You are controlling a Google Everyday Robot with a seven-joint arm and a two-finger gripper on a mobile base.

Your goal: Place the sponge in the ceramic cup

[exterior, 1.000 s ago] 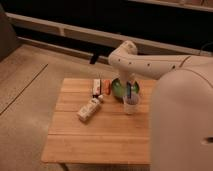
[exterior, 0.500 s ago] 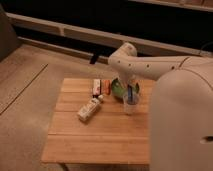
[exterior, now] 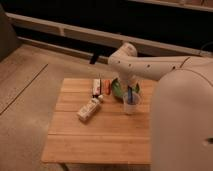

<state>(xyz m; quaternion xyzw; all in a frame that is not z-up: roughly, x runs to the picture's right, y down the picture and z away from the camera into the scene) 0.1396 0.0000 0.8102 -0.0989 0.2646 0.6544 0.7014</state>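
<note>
gripper (exterior: 132, 90): right over the ceramic cup (exterior: 130, 107), grip cannot be told | sponge (exterior: 130, 95): small, blue, at the rim | ceramic cup: pale, upright

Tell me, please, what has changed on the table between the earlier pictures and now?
Nothing has visibly moved. The gripper is still just above the ceramic cup, with the blue sponge at the cup's rim as before. The beige carton, the green bowl and the table stayed in place.
</note>
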